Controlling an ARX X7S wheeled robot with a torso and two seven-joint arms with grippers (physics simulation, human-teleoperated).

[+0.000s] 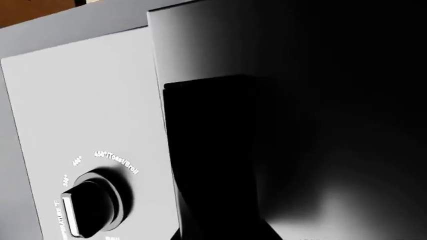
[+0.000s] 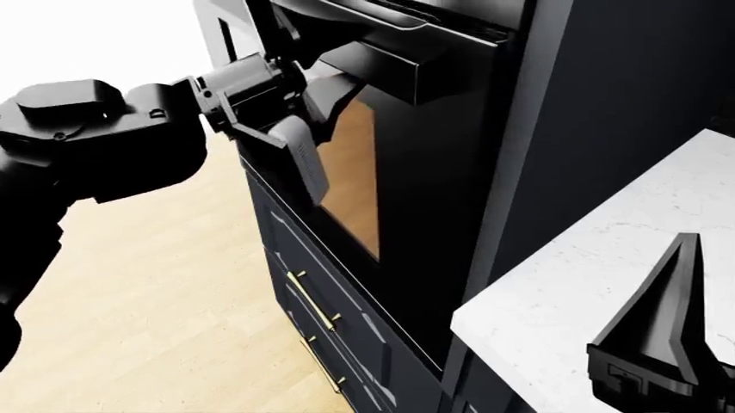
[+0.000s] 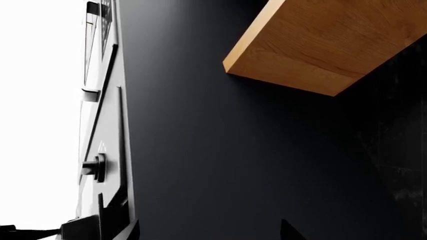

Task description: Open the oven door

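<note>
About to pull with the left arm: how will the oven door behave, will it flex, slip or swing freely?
The oven door is a flat glossy panel with a glass window, so probably stiff and fairly heavy. Its thick bar handle looks smooth and may slip in the left pincer. The door seems to tilt out at the top, so it likely swings downward rather than sideways.
</note>
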